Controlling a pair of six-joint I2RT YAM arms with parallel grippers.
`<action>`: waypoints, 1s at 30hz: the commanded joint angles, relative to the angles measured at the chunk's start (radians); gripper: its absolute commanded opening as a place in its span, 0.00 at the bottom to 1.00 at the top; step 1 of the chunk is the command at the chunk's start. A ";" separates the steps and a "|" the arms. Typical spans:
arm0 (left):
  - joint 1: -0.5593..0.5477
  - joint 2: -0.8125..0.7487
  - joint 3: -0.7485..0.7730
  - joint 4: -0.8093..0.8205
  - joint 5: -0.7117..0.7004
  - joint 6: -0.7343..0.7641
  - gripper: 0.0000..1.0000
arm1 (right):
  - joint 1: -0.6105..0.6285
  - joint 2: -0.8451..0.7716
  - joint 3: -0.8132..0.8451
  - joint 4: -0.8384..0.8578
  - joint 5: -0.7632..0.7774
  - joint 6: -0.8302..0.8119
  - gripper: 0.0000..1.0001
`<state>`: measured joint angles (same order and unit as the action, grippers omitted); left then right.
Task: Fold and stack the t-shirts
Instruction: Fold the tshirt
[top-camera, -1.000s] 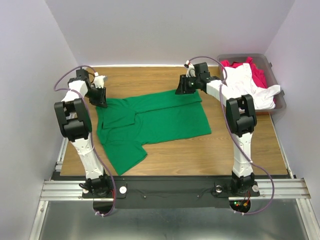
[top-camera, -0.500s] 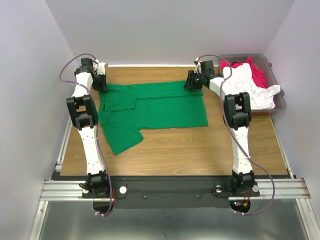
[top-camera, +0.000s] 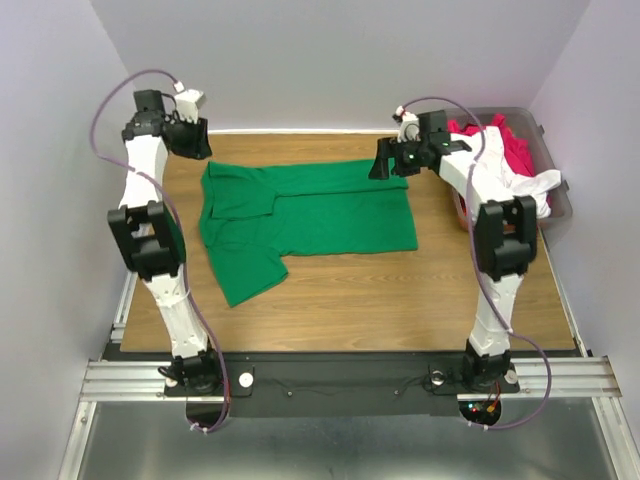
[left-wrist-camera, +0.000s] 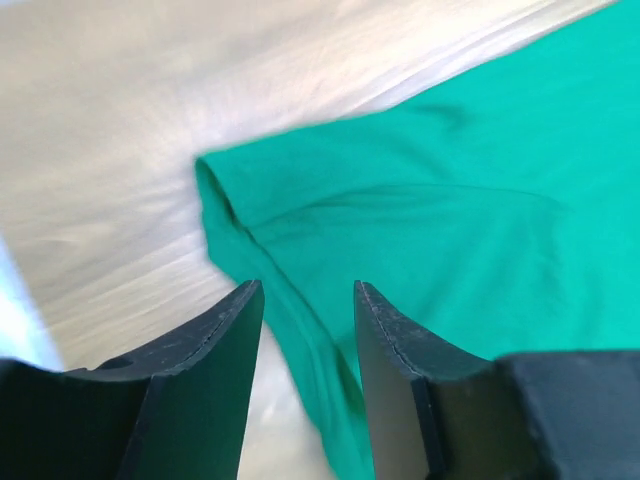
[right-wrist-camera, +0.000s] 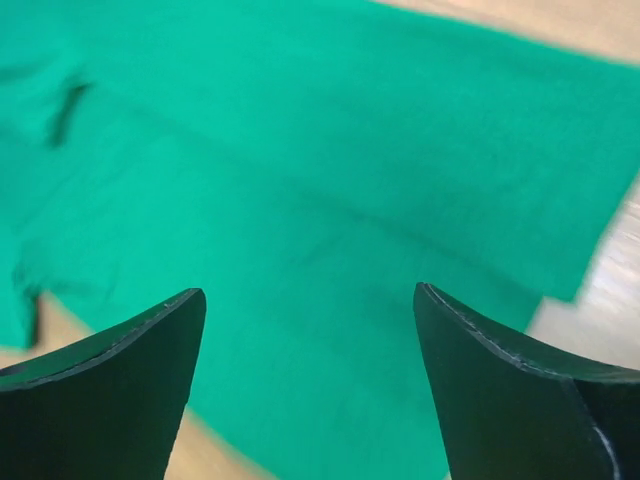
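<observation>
The bright green t-shirt (top-camera: 310, 215) lies flat on the wooden table with one sleeve folded inward and a flap trailing toward the near left. My left gripper (top-camera: 193, 143) hovers off the shirt's far left corner. In the left wrist view it (left-wrist-camera: 305, 300) is open, with that corner of the green shirt (left-wrist-camera: 420, 220) below the jaws and ungripped. My right gripper (top-camera: 384, 165) is over the far right corner. In the right wrist view it (right-wrist-camera: 310, 305) is wide open above the green cloth (right-wrist-camera: 330, 170). The white t-shirt (top-camera: 500, 165) and the crimson red t-shirt (top-camera: 517, 150) lie bunched in the bin.
The grey-brown plastic bin (top-camera: 557, 208) stands at the back right corner of the table (top-camera: 400, 290). White walls close in the left, right and far sides. Bare wood shows near the shirt's front edge and at the far left.
Both grippers dragged the shirt's far edge toward the back wall, then opened and let it go. The left gripper has lifted up and back off the cloth.
</observation>
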<state>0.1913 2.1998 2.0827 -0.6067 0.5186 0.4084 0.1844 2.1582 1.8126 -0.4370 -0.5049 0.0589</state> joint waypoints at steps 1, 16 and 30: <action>0.005 -0.250 -0.074 -0.046 0.087 0.139 0.52 | 0.000 -0.205 -0.074 -0.081 -0.012 -0.201 0.88; 0.071 -0.451 -0.840 0.044 0.008 0.191 0.31 | 0.017 -0.161 -0.321 -0.212 0.074 -0.361 0.59; 0.192 -0.460 -0.957 -0.027 0.018 0.315 0.30 | 0.021 -0.247 -0.351 -0.250 0.102 -0.424 0.61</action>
<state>0.3698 1.7958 1.1244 -0.5396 0.5095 0.6296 0.2005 2.0174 1.4689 -0.6510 -0.3855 -0.3237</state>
